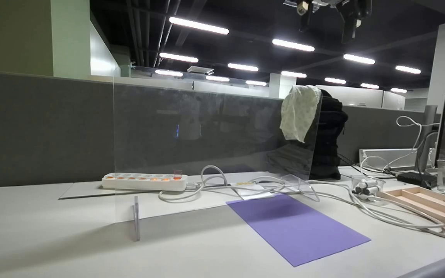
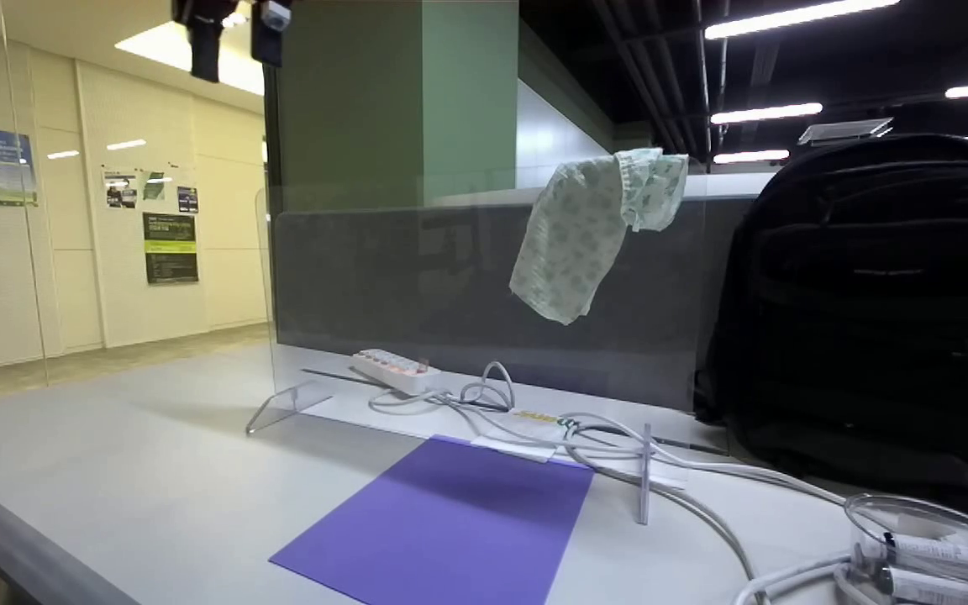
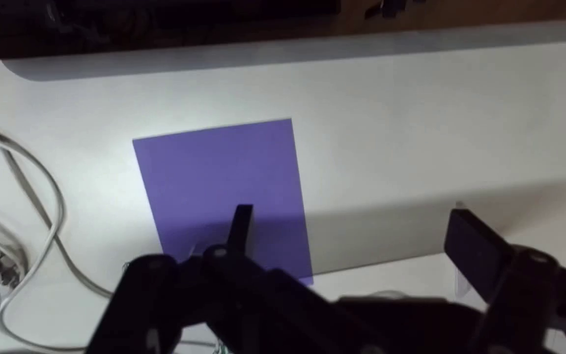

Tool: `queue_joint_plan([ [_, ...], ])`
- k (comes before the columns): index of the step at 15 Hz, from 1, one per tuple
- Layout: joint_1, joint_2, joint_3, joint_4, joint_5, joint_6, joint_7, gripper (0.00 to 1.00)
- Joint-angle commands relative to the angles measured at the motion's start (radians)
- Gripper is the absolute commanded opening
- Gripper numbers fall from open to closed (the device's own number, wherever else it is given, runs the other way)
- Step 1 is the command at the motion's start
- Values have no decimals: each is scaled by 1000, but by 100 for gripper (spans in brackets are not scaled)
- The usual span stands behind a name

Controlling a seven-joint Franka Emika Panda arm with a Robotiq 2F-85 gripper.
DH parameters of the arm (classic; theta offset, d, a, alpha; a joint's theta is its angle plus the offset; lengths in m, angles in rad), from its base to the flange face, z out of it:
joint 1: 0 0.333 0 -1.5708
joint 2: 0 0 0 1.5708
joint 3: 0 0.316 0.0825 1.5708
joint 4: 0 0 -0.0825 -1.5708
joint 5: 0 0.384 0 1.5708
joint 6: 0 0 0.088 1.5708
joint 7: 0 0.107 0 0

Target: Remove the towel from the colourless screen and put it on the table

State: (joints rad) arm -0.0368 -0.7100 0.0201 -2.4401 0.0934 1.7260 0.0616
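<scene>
The towel (image 1: 301,114) hangs over the top edge of the colourless screen (image 1: 214,131), its length running downward; it lies below the jaws, which are spread wide and gripping nothing, so they must, I reckon, descend. From here I can't read the wall posters (image 2: 170,248) or bottle labels (image 2: 946,553).

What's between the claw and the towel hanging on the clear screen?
Nothing shows there: in an exterior view, the stretch from the claw down to the towel is bare, with ceiling lights in the background.
</scene>
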Motion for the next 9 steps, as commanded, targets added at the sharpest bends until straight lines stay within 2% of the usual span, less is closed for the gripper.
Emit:
queue_joint_plan([
  [1,-43,-2,-52,-25,-4,201,5,100],
  [3,-64,30,-88,-23,12,328,1,100],
  [6,-75,120,-147,14,30,446,-31,100],
  [8,-50,169,-202,46,88,394,-70,100],
  [9,-77,110,-158,-11,44,433,-44,100],
])
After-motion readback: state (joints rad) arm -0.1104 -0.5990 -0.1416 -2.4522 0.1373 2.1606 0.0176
